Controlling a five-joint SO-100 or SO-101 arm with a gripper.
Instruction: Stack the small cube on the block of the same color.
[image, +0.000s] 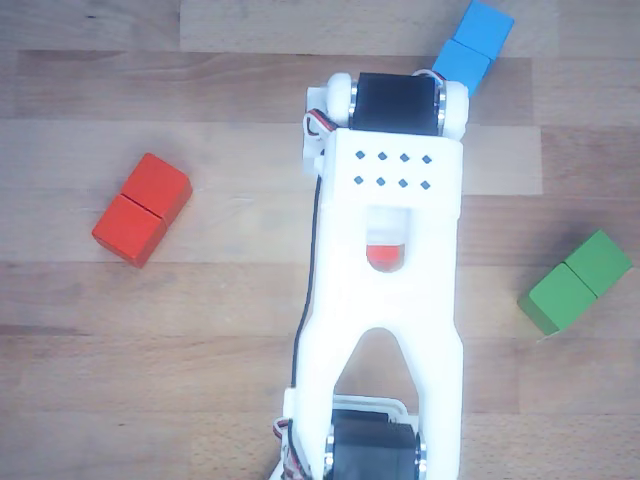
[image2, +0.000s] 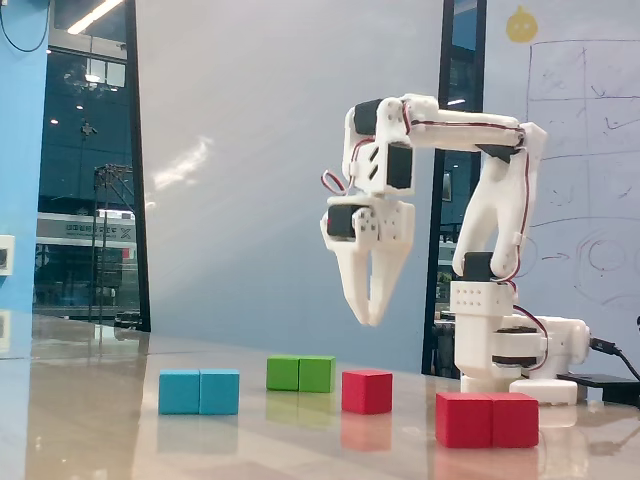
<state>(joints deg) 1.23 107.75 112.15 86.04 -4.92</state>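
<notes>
1. In the fixed view your white two-finger gripper hangs mid-frame, fingertips pointing down, well clear of the glossy wooden tabletop. It holds nothing.
2. Claw state: the fingers look nearly together at the tips in the fixed view, but I cannot tell for sure whether they are fully closed. The other view only shows the white arm body from above, so no help there.
3. The small red matte cube sits on the table at lower centre of the fixed view, below the gripper and clear of it. In the other view only a sliver of it shows through the slot in the arm, centre of frame.
4. The red two-cube rectangular block with a seam lies flat at lower right of the fixed view, near the cube but apart from it. In the other view it lies at centre left, angled diagonally.
5. Cube is not on the block.
6. Blue two-cube block: lower left in the fixed view, top centre-right in the other view, partly under the arm.
7. Green two-cube block: behind and left of the cube in the fixed view, right edge in the other view.
</notes>
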